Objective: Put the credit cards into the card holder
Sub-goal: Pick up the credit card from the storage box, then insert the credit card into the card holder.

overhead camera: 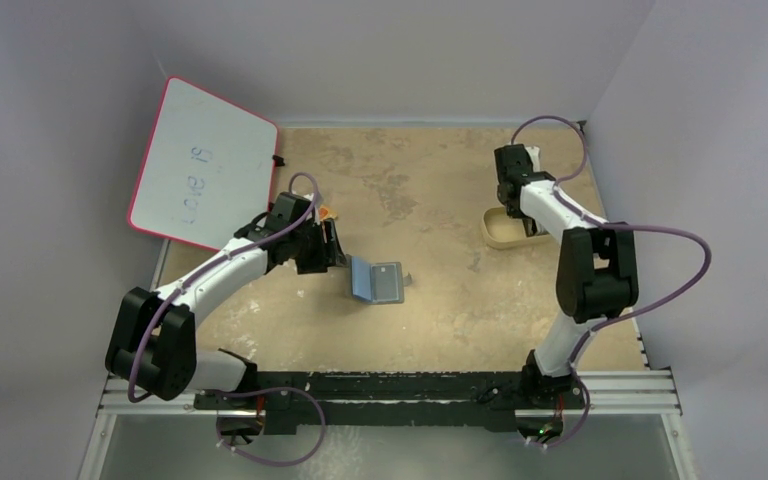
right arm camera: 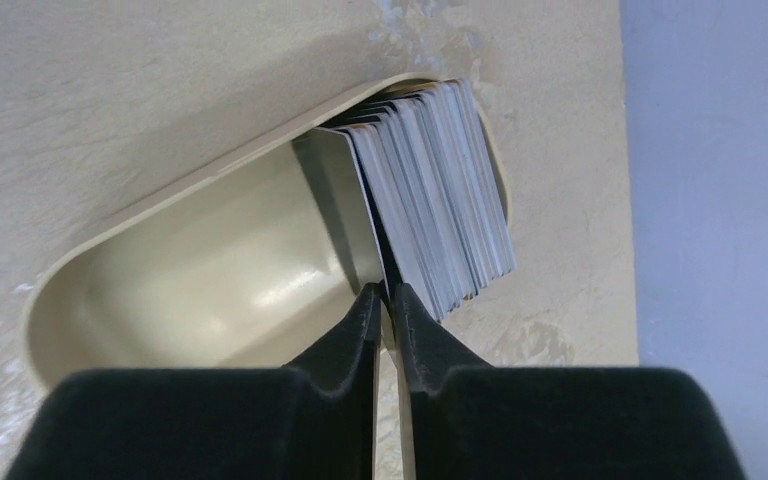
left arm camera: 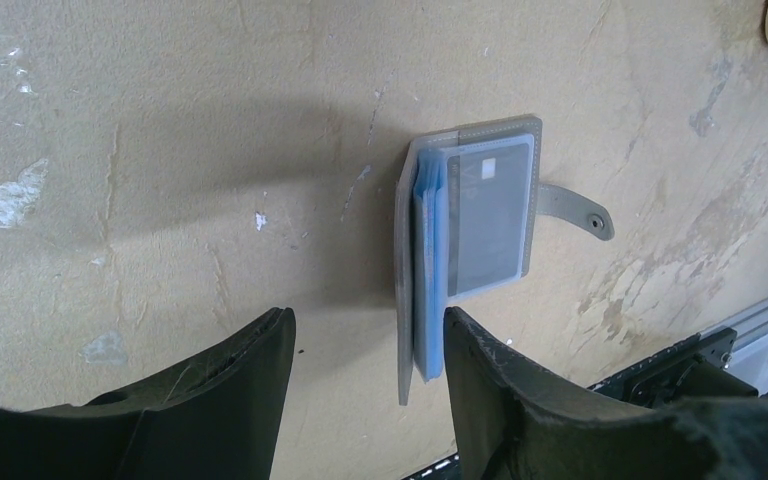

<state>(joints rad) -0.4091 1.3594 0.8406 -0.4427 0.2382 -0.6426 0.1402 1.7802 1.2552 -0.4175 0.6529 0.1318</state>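
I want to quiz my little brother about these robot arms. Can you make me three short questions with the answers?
1. True or false: the card holder lies folded shut.
2. The right gripper pinches the front one of the credit cards. Where does the stack stand? A in the tan tray; B in a blue box; C in a cup.
3. Which gripper hangs open right beside the card holder?
Key: 1 false, it lies open. 2 A. 3 the left gripper.
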